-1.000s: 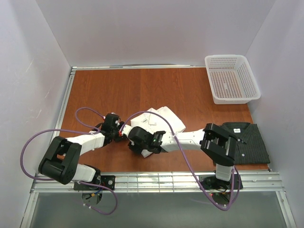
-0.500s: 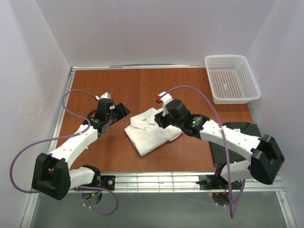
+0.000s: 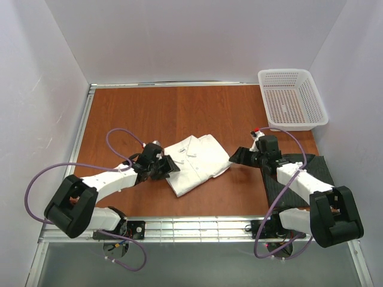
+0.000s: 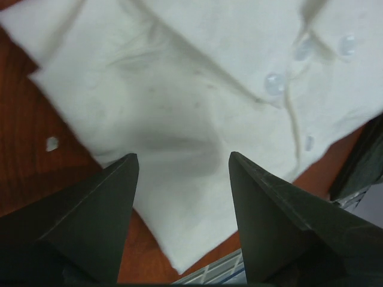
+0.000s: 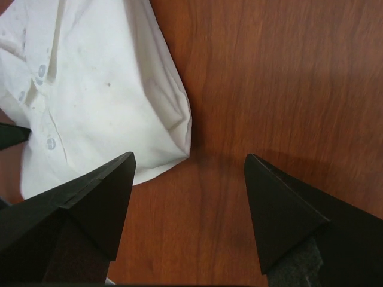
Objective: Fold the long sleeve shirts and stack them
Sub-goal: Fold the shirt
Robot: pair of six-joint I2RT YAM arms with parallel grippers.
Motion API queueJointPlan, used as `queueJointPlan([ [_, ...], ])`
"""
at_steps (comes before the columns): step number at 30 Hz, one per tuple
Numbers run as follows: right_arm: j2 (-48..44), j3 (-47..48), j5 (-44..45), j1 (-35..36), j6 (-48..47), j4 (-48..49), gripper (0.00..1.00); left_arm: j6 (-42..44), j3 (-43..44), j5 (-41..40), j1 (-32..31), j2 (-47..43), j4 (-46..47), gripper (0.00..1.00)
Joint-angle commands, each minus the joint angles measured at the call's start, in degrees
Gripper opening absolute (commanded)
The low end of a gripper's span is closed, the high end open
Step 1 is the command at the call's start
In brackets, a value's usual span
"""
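- Top external view: the white shirt (image 3: 194, 162) lay folded, buttoned front up, near the middle of the table (image 3: 149, 113). The charcoal shirt (image 3: 322, 170) lay at the near right edge, partly covered by the right arm. A white mesh basket (image 3: 293, 98) stood in the far right corner. The left gripper (image 3: 169, 168) was at the white shirt's left edge, and the right gripper (image 3: 237, 158) was just beside its right edge, over bare wood. Only this view showed both shirts, lying well apart and unstacked.
- Left wrist view: the left fingers (image 4: 96, 221) stood apart, holding nothing, directly above white cloth. This view resolved the clear buttons (image 4: 274, 84) along the placket and, alone, a small white speck (image 4: 52, 143) on the wood beside the shirt.
- Right wrist view: the right fingers (image 5: 90, 203) were likewise spread and empty, over wood. The white shirt's rounded folded corner filled the upper left. Only the black finger and bare wood showed at the lower right edge.
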Motion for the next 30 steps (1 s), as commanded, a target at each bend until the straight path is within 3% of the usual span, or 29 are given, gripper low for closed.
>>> queueJointPlan([
  [1,-1.03,-4.01,-10.97,-2.6,6.27,8.56,0.7,-2.96,-3.28,-0.18,0.12,1.82,3.58,0.58],
  [6,2.47,-6.48,-14.76,-2.68,8.56,15.15,0.71,-1.73,-3.9,-2.38,0.47,4.73,3.84,0.57],
  [9,4.41,-7.8,-16.79,-2.68,9.26,19.37,0.65,-0.15,-3.38,-3.61,0.65,5.7,3.49,0.57],
  [13,6.79,-9.12,-14.08,-2.69,8.56,20.69,0.28,2.57,-2.06,-4.58,4.49,6.14,1.48,0.57],
  [14,6.97,-9.47,-13.37,-2.69,8.3,20.78,0.15,3.36,-1.8,-4.49,5.73,6.31,1.3,0.57],
  [17,6.09,-11.14,-11.69,-2.69,7.51,20.69,0.06,6.79,0.4,-4.23,11.36,7.1,0.94,0.57],
  [19,4.6,-12.2,-12.04,-2.68,6.98,20.26,0.06,9.94,3.11,-3.62,13.82,9.64,0.68,0.58],
  [21,2.5,-12.47,-12.92,-2.51,6.8,19.56,0.17,11.62,8.91,-2.92,14.09,12.97,-0.28,0.61],
  [23,0.65,-11.68,-12.93,-1.99,6.28,17.28,0.36,12.77,12.86,0.06,14.09,13.52,-0.73,0.64],
  [26,-3.39,-7.2,-11.17,0.03,5.22,13.05,0.51,12.17,14.11,1.05,13.31,8.53,-1.78,0.75],
  [30,-3.94,-0.44,-10.73,4.69,7.41,14.88,0.57,7.97,11.84,-0.1,10.32,-2.46,-3.28,0.78],
])
